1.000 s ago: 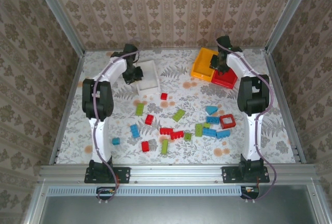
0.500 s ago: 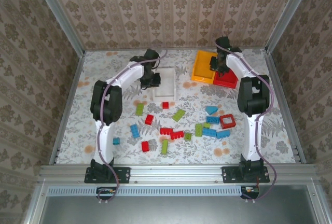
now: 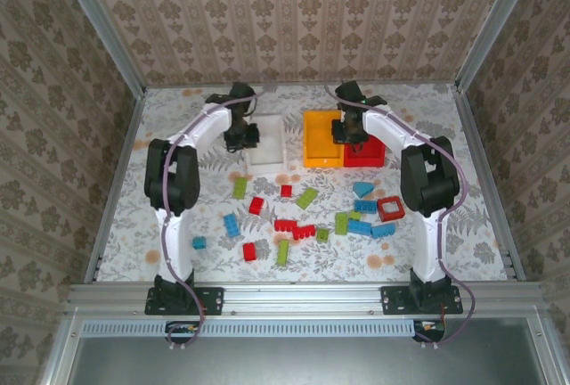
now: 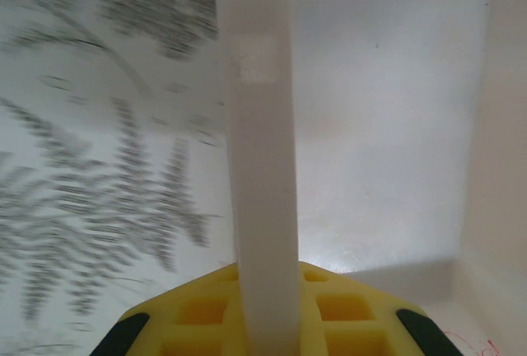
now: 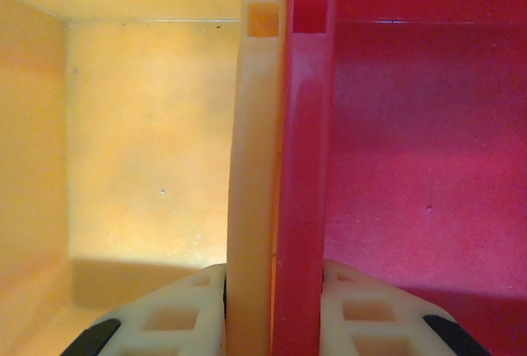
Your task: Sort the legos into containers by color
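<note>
Floral-patterned tabletop (image 3: pixel 419 104), white rectangular plastic bin (image 3: pixel 265 140) rear left of centre, orange-yellow plastic bin (image 3: pixel 321 140) and red plastic bin (image 3: pixel 367 151) touching beside it, small red, green, blue studded plastic bricks (image 3: pixel 294 227) scattered nearer.

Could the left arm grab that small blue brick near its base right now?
Probably not yet: the left gripper is clamped on the white bin, so it must let go first. The blue brick itself lies clear of others.

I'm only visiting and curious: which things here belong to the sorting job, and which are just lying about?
Job: red, green and blue legos; white bin, in the left claw; orange-yellow bin and red bin, both in the right claw.
Just there: floral tablecloth, metal frame.
</note>
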Available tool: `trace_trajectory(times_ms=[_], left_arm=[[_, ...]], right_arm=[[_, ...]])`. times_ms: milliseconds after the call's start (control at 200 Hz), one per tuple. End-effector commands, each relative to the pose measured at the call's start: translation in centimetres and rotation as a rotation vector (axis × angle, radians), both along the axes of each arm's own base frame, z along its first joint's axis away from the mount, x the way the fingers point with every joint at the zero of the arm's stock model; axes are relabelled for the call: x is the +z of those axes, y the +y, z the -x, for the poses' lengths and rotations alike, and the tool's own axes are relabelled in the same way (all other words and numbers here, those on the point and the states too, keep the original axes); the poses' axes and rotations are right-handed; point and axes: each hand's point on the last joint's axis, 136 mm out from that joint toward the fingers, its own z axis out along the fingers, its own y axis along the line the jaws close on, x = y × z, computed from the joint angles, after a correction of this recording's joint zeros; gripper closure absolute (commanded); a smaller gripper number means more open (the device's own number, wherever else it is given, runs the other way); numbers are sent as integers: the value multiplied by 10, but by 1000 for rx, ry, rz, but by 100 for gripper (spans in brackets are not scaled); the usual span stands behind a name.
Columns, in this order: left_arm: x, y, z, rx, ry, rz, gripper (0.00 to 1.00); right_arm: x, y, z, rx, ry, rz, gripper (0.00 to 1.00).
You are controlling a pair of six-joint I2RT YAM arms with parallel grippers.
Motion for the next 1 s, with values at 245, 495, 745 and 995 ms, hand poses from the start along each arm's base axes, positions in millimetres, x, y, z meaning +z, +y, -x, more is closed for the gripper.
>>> trace_trajectory(times_ms=[245,495,745,995], left_arm=[[5,-4,-14,-80,-16,16,100],[0,-19,-15,-95,-9,18,100],[1,2,-20,-39,-10,-25,100],[1,-4,-23,-63,-13,-9,100]], right_arm=[[23,44,-5,44,-45,-68,87],[15,54,-12,26,-33,-85,86],[7,41,-12,4,-9,-41,84],[9,39,-12,15,-12,-38,79]])
